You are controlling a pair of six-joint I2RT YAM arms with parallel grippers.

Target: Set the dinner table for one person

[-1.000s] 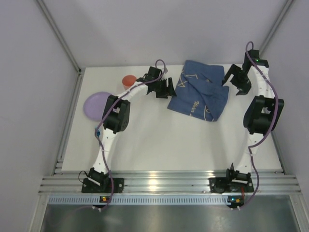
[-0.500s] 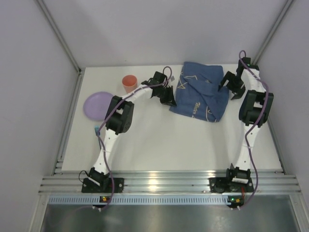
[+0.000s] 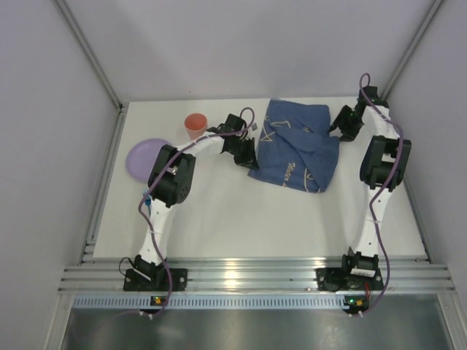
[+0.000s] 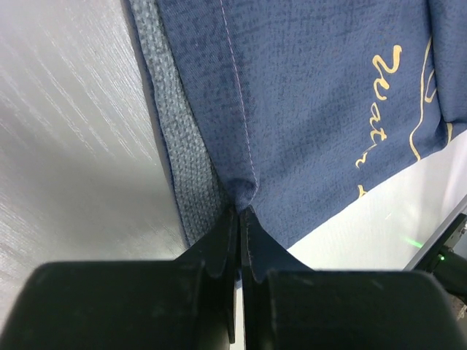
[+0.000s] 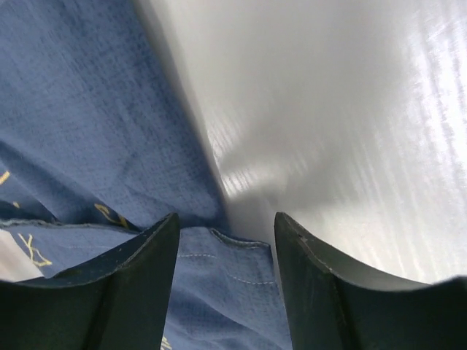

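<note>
A crumpled dark-blue cloth (image 3: 295, 146) with pale line drawings lies at the back of the white dinner table (image 3: 241, 211). My left gripper (image 3: 246, 153) is at the cloth's left edge. In the left wrist view it (image 4: 239, 210) is shut, pinching a fold of the cloth (image 4: 314, 109). My right gripper (image 3: 343, 127) is at the cloth's right edge. In the right wrist view its jaws (image 5: 226, 219) stand apart, with a hemmed edge of the cloth (image 5: 87, 131) lying between them on the table (image 5: 350, 131), touching neither finger.
An orange cup (image 3: 195, 124) stands at the back left, just left of my left arm. A flat purple plate (image 3: 146, 157) lies near the table's left edge. Aluminium rails (image 3: 255, 277) run along the near edge, and grey walls close in the back and sides.
My left gripper went from open to shut on the cloth's left edge. My right gripper came down onto the cloth's right edge and narrowed. The cloth shifted slightly left.
</note>
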